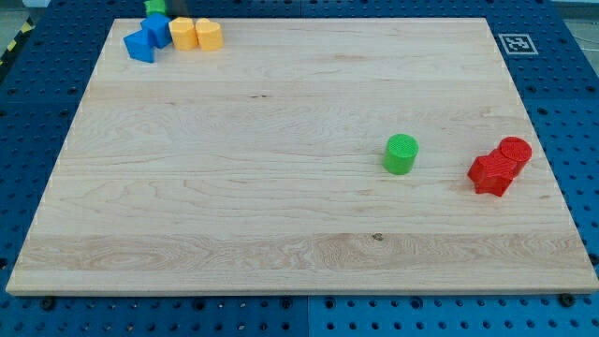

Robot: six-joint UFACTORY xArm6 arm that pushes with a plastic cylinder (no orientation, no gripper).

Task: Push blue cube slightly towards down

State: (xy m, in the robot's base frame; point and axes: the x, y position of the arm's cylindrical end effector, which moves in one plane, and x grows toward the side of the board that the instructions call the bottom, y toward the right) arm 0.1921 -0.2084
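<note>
The wooden board (pixel 281 187) carries every block. At its top-left corner, two blue blocks touch: an irregular one (pixel 138 46) and the blue cube (pixel 157 28). A green block (pixel 155 7) sits above them, and two yellow blocks (pixel 182 33) (pixel 209 35) adjoin on the right. A green cylinder (pixel 401 153) stands right of centre, beside two touching red blocks (pixel 492 173) (pixel 515 151). The rod's tip is not visible; its state cannot be told.

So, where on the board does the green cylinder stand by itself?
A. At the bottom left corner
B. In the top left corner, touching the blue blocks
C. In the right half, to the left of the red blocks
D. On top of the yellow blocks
C: the green cylinder stands alone in the board's right half, with a gap between it and the red blocks on its right.
</note>
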